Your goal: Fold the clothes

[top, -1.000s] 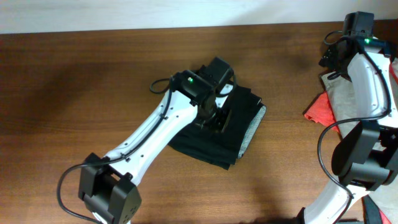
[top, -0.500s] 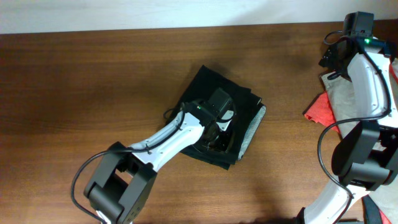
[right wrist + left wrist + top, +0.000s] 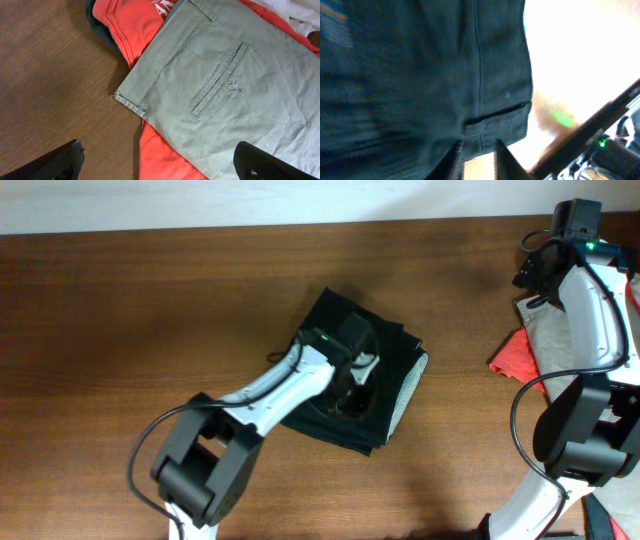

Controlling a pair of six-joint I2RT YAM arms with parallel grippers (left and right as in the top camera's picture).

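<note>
Black soft fabric garment, folded into a rough rectangle with a grey inner layer showing along its right edge, lies mid-table on the brown wood-grain table. The left wrist view is blurred but shows its stitched seam and hem. The left gripper sits over that garment. Up close its two dark fingers stand apart with a pale gap between them, and we see nothing clamped; the hem lies just past the tips, and we cannot tell whether it touches them. At the far right edge we count at least three more garments in a pile. One pair of khaki-grey woven trousers has one welt pocket, one small button and belt loops, and lies on top of one red jersey garment with white print. The right gripper hangs above this pile, its fingers spread wide at the frame corners, holding nothing. That makes two arms and at least four garments in all.
</note>
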